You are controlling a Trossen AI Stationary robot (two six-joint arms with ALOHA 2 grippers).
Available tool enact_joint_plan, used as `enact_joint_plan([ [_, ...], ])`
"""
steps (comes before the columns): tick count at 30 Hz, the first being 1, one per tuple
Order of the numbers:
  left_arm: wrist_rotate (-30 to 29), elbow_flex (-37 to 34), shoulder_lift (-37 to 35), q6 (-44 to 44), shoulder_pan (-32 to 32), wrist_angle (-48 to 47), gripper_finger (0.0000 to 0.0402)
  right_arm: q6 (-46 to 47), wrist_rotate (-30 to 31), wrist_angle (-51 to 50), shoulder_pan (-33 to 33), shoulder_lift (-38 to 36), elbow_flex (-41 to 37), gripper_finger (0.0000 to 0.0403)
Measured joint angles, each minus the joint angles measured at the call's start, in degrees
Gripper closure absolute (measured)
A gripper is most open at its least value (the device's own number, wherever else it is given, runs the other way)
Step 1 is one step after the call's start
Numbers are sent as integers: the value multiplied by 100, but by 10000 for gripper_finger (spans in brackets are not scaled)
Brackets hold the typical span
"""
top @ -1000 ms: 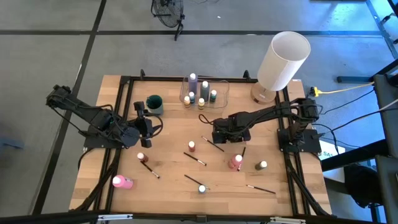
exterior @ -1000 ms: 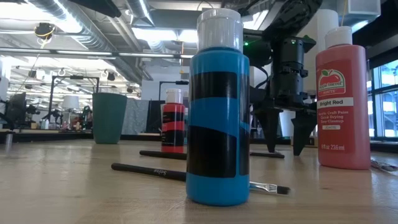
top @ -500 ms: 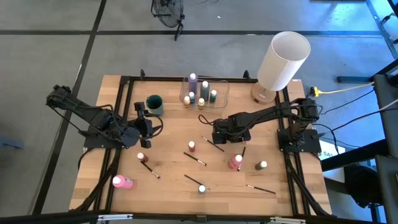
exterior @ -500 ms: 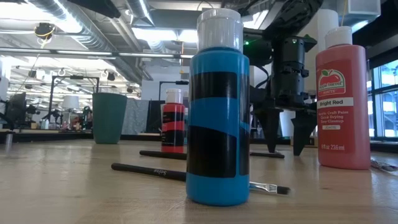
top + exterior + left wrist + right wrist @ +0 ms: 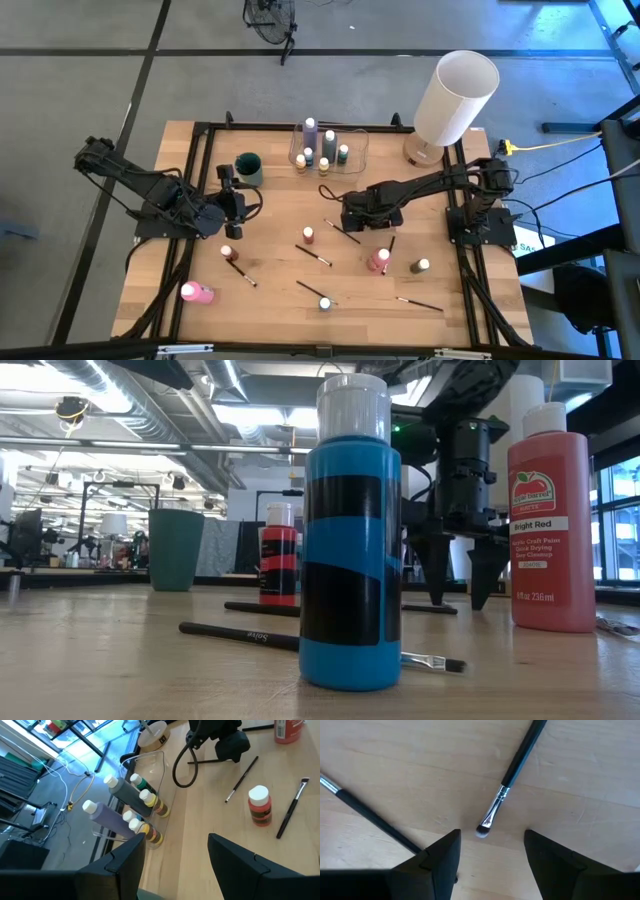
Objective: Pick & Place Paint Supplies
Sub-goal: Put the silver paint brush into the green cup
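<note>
Paint bottles stand scattered on the wooden table: a small red one (image 5: 308,235), a big red one (image 5: 378,261), a blue one (image 5: 325,303). A pink one (image 5: 196,292) stands upright. Dark-handled brushes lie flat among them. My right gripper (image 5: 492,855) points down, open, low over the table's middle. The bristle tip of one brush (image 5: 512,775) lies between its fingers, apart from both, and a second brush (image 5: 370,820) lies beside it. My left gripper (image 5: 175,865) hangs open above the table's left part, tilted toward the clear container (image 5: 150,775).
The clear container (image 5: 327,150) at the far edge holds several upright bottles. A dark green cup (image 5: 248,166) stands to its left and a large white cylinder (image 5: 455,98) at the far right corner. A cable (image 5: 182,765) loops near my right gripper.
</note>
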Motion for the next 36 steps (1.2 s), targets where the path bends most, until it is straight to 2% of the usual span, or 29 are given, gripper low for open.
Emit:
enact_joint_plan([
  [8, -2, 0, 0, -2, -1, 0, 191, 81, 126, -430, -7, 41, 277, 179],
  [17, 19, -4, 2, -42, -2, -33, 191, 122, -70, -693, -13, 327, 347, 179],
  [27, 29, -4, 2, -90, 0, -36, 191, -49, 328, -1621, -55, 374, 843, 179],
  [36, 53, -4, 2, -140, -1, -120, 191, -75, 228, -1429, -57, 373, 844, 179],
])
